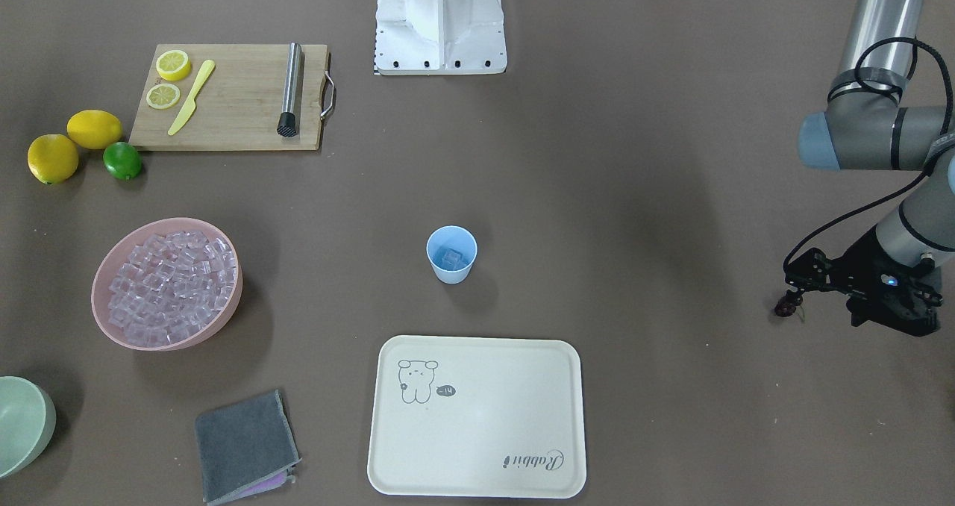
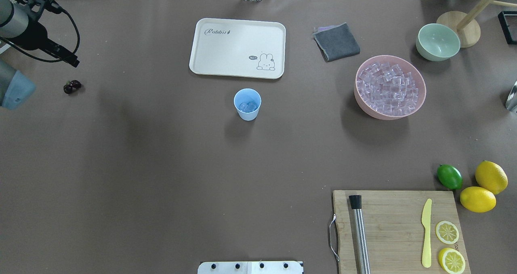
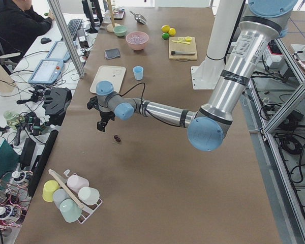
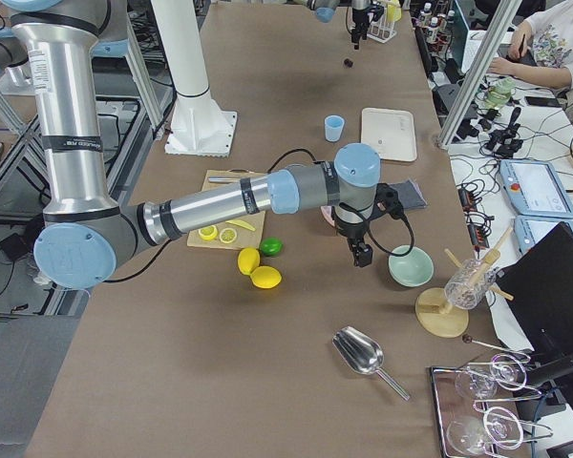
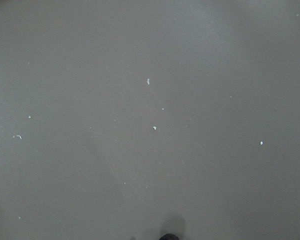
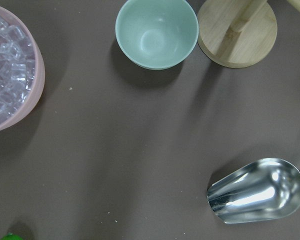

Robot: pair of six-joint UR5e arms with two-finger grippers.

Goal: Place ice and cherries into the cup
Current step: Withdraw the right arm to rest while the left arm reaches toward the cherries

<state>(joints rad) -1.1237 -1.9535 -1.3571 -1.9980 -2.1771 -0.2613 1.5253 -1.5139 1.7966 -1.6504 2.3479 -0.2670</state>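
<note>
"Cherries (image 2: 72, 86) lie on the table (image 2: 161, 165) at our left end, well apart from the cup (image 2: 247, 104). Nothing holds them."

"And the cup, standing mid-table near the tray (image 2: 238, 47), already has ice (image 2: 248, 106) in it. So we judge the ice step done and the cherry step in hand."

"Our left gripper (image 3: 101, 126) hangs just above the pair, not touching. Are its fingers apart or together?"

"They are apart; its wrist view shows only bare table. The fingers are also apart on our right gripper (image 4: 361, 256), which is over by the pale green bowl (image 6: 156, 32) and the scoop (image 6: 257, 190)."

"Next, then, we need to lower the left gripper over the cherries and close on fruit or stems. Small and round, they may roll. Then we carry them across to the cup's rim."
</note>
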